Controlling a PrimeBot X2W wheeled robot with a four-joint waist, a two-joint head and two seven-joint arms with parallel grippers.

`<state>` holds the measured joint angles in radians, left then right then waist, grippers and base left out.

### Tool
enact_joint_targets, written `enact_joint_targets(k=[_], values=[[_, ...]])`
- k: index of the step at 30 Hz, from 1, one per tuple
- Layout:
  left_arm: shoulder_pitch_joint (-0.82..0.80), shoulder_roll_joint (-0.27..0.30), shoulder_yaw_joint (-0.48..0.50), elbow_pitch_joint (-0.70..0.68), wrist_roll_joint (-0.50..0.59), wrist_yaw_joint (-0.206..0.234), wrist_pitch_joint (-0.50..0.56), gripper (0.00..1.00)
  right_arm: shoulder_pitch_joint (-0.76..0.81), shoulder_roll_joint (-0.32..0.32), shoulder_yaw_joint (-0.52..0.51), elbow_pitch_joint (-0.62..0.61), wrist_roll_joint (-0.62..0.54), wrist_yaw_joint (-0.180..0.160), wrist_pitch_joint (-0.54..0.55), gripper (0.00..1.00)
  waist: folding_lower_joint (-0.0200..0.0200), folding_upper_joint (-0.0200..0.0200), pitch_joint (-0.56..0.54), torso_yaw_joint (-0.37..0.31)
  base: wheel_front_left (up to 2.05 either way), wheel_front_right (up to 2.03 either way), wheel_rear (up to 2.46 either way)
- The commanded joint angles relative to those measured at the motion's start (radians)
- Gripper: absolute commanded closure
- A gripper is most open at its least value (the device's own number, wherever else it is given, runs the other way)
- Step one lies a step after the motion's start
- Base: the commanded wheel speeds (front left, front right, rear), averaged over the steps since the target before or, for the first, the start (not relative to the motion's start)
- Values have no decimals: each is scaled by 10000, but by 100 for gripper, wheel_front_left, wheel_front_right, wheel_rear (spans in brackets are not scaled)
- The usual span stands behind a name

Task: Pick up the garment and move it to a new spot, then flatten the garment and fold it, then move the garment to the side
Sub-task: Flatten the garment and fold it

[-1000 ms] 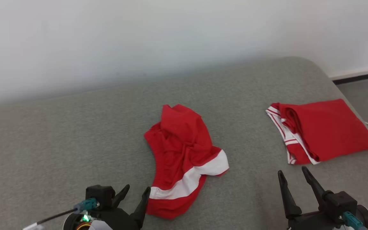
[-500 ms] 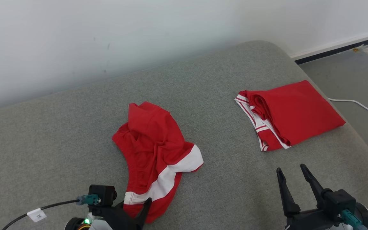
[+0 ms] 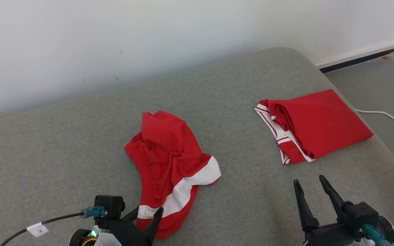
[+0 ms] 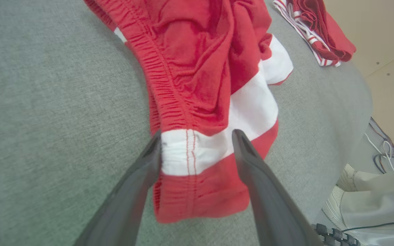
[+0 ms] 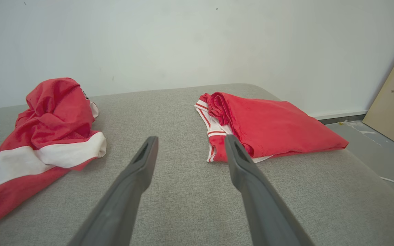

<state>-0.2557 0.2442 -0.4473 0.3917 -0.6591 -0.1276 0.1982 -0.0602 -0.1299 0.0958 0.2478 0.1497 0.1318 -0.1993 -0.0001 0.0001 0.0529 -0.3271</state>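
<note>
Red crumpled garment lay mid-way across the grey cushion in the head view, with a folded red garment well apart at the cushion's right end and a white cable on the floor beyond. The whole picture had slid since a second earlier, so that was the camera turning, not the cloth moving. The real change was the left gripper: it had been beside the near corner and now had its tips around it, jaws spread wide. The right gripper sat low right over bare cushion, also spread and holding nothing. In the left wrist view the left gripper straddled the gathered waistband end, where the white band crossed the garment. One finger was at the fabric edge, not yet pinched, and a person's shoe stood off the cushion's edge. In the right wrist view the right gripper pointed at the gap between the garment and the folded red garment. Looked like the pick-up was about to start, with closing on the corner probably next.
</note>
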Motion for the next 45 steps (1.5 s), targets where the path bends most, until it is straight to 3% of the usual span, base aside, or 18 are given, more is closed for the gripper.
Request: enact_joint_targets(k=[1, 2, 3, 14, 21, 29, 34, 39, 45], values=[[-69, -17, -30, -22, -9, 8, -38, 4, -45, 0, 11, 18, 19, -25, -28, 0, 1, -1, -7, 12, 0, 0, 0], [-91, -25, -51, -13, 9, 7, -73, 83, -45, -7, 9, 20, 23, -25, -27, 0, 1, -1, -9, 20, 0, 0, 0], [-123, -45, -65, -10, 9, 5, -113, 100, -48, -17, 13, 14, 24, -25, -30, 0, 1, -1, -5, 29, 0, 0, 0], [-982, -272, -503, -454, 254, -22, -647, 100, 41, 2, -163, -86, -59, -25, 15, 0, 1, -1, 16, 167, 0, 0, 0], [-2840, -923, -1371, -945, 154, -30, -797, 100, -81, 65, -93, -10, -25, -25, -28, 0, 1, -1, 12, 200, 0, 0, 0], [-4947, -1547, -1979, -962, -194, -21, -1706, 100, -152, 124, -110, 12, -21, -25, -80, 0, 1, -1, 99, 153, 0, 0, 0], [-5553, -1711, -1703, -980, -579, -19, -2648, 100, -77, 184, -220, 67, -19, -25, -152, 0, 1, -1, 177, 329, 0, 0, 0], [-4962, -1208, -1707, -609, -391, 239, -2570, 100, -67, 226, -217, 83, 7, -25, -188, 0, 1, -1, 283, 658, 0, 0, 0], [-3230, -104, -1800, -261, -567, 568, -2048, 100, -102, 206, -226, 45, -36, -25, -189, 0, 1, -1, 417, 1294, 0, 0, 0]])
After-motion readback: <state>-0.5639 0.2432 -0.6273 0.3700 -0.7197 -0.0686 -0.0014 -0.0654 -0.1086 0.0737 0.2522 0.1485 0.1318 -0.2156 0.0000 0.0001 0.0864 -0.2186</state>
